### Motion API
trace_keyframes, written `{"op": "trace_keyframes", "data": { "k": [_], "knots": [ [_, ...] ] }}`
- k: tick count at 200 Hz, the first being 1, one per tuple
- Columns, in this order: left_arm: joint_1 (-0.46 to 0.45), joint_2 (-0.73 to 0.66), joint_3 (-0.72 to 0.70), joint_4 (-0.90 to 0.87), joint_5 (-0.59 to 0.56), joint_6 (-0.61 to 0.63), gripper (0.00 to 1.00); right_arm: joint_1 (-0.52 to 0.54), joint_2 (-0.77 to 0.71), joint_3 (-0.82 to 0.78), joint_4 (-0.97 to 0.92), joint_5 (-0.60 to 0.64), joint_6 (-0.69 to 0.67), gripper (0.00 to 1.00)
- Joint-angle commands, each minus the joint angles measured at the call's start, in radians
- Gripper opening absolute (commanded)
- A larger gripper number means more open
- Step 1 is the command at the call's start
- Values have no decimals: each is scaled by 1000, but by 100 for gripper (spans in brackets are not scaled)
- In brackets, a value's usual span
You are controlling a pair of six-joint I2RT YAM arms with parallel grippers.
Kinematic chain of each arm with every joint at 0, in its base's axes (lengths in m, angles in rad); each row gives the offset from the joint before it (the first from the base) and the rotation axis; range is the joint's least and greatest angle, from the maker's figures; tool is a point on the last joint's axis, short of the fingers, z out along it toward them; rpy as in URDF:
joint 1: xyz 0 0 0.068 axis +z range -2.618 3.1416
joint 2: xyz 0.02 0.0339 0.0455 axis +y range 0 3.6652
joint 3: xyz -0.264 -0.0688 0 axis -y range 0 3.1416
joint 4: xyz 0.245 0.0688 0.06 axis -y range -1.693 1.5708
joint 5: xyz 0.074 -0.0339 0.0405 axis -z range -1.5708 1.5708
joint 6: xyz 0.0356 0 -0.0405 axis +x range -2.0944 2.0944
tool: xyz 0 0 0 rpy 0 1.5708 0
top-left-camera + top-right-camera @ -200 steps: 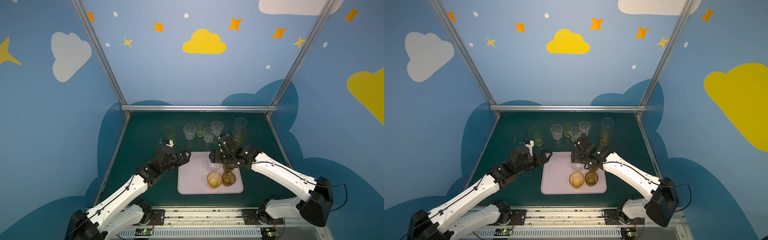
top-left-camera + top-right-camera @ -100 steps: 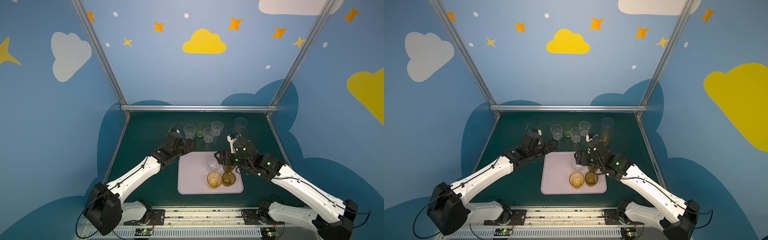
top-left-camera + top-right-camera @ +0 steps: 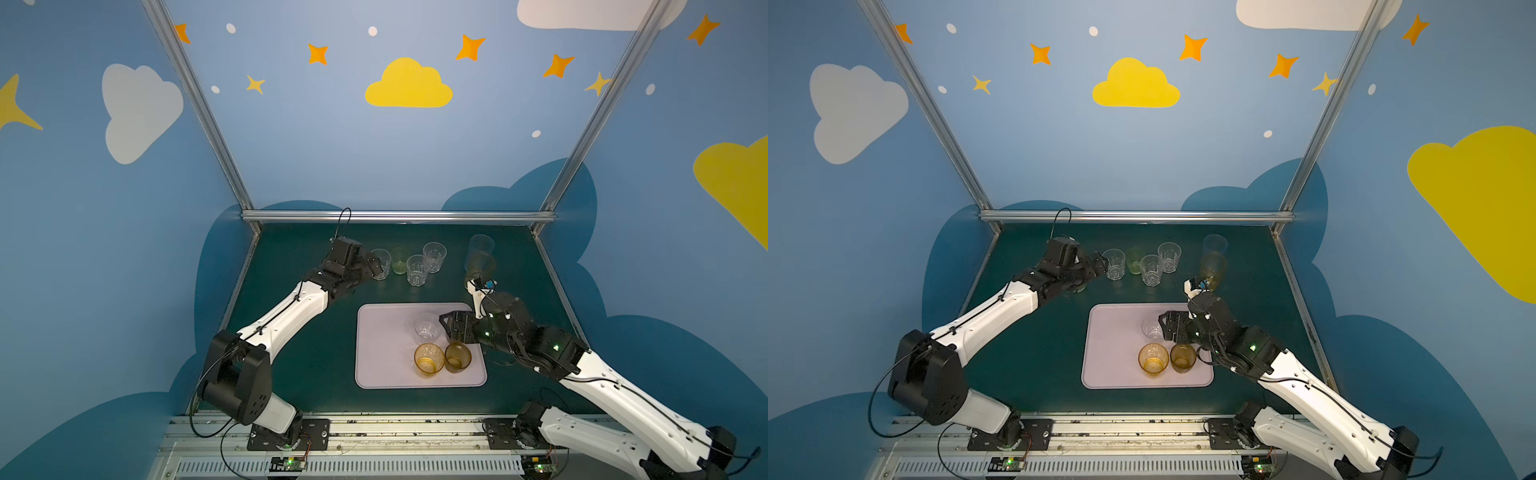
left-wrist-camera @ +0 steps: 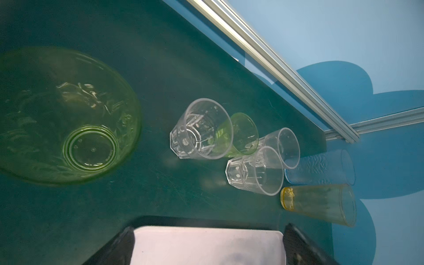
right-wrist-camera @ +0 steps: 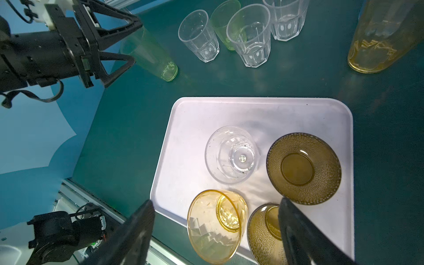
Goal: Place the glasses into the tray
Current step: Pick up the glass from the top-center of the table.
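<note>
Lilac tray (image 3: 382,353) holds four glasses (image 5: 231,156). Right gripper (image 3: 446,329) hangs open and empty above them; left gripper (image 3: 374,266) gapes wide near the tall green glass (image 5: 151,57).

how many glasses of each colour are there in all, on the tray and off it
clear glasses: 4
green glasses: 2
amber glasses: 2
brown glasses: 2
pale blue glass: 1
total: 11
</note>
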Motion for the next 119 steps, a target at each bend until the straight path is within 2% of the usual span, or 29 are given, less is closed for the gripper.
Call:
{"op": "trace_keyframes", "data": {
  "k": [1, 77, 119],
  "knots": [
    [26, 36, 41, -36, -12, 9, 100, -7, -25, -18, 7, 10, -20, 84],
    [58, 193, 186, -118, 38, 51, 100, -19, -45, -45, 34, 15, -26, 84],
    [67, 233, 199, -110, 33, 78, 100, -33, -40, -39, 39, 21, -16, 84]
  ]
}}
